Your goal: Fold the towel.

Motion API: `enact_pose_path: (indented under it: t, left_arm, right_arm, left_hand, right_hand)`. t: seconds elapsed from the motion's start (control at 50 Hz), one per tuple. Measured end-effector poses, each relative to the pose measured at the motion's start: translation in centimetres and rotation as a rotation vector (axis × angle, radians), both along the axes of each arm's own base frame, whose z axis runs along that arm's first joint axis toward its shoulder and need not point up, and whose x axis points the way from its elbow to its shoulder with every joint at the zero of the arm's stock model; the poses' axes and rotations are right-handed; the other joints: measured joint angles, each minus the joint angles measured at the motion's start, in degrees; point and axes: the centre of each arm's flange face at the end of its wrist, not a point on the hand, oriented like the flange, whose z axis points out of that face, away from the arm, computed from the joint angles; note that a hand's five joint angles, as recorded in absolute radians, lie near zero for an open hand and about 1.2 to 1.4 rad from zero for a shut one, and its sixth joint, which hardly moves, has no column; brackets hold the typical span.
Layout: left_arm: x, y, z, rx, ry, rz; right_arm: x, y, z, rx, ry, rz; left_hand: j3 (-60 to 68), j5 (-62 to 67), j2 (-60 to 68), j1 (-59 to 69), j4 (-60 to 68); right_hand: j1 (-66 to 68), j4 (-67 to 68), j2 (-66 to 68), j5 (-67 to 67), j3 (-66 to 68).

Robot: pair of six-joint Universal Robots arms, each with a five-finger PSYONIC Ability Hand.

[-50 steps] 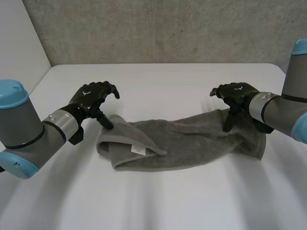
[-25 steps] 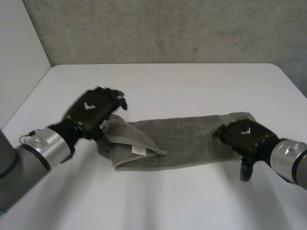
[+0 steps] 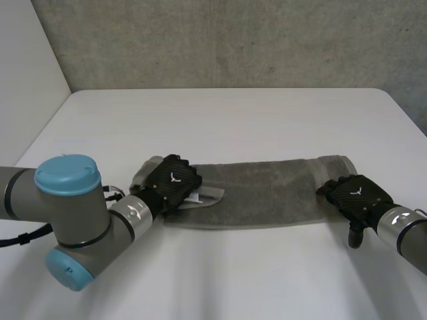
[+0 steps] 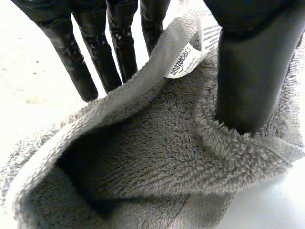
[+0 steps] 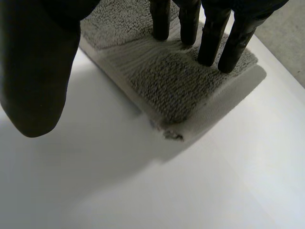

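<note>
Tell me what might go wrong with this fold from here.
The left hand stands on a loose, bunched flap of the towel near its label; closing may catch one layer only. The right hand presses its fingers on top of the other end's corner, thumb over bare table, so it may slide off without gripping.

Towel (image 3: 267,190) on table (image 3: 233,120); left hand (image 3: 175,181) on left end; right hand (image 3: 353,195) on right.

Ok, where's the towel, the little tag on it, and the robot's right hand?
towel (image 3: 267,190): head view, middle of the grey cloth.
tag (image 4: 186,58): left wrist view, its printed part.
right hand (image 3: 353,195): head view, back of the hand.
</note>
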Motion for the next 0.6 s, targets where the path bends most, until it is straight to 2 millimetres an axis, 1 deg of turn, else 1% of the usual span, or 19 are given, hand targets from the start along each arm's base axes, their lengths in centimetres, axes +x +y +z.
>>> enact_pose_path:
  t: [0.08,0.28,0.4,0.5,0.56,0.6]
  left_arm:
    - [0.1,-0.6,0.2,-0.008,0.007,0.012]
    - [0.8,-1.1,1.0,-0.016,0.019,0.038]
    - [1.8,-1.5,2.4,-0.023,0.045,0.073]
    - [2.6,-1.9,3.2,-0.012,0.078,0.106]
    - [3.3,-2.6,3.4,0.003,0.103,0.137]
    - [3.8,-3.0,3.5,0.012,0.117,0.158]
  right_arm:
    - [0.1,-0.5,-0.4,0.0,0.0,0.001]
    - [0.3,-1.7,-0.3,-0.033,-0.007,0.0]
    - [0.5,-2.2,-0.4,-0.04,-0.011,-0.004]
    - [0.5,-2.6,-0.6,-0.043,-0.011,-0.007]
    - [0.5,-3.0,-0.8,-0.047,-0.009,-0.011]
    - [0.5,-3.3,-0.8,-0.051,-0.009,-0.014]
  left_hand:
    - [0.51,0.65,0.54,0.55,0.33]
    - [0.65,1.21,0.66,0.93,0.68]
    - [-0.85,-0.71,-0.87,-0.97,-0.59]
    - [-2.45,-2.49,-2.42,-2.69,-2.07]
    - [-3.12,-3.31,-3.07,-3.39,-2.73]
    - [-3.23,-3.54,-3.22,-3.46,-2.93]
  right_hand:
    - [-0.17,0.0,0.0,0.0,0.0]
    - [-0.17,0.0,0.0,0.0,0.0]
    - [-0.16,0.0,0.0,0.0,0.0]
    - [0.01,0.0,0.13,0.15,0.09]
    - [1.37,0.27,1.06,0.4,0.54]
    - [3.66,1.63,2.94,3.04,2.26]
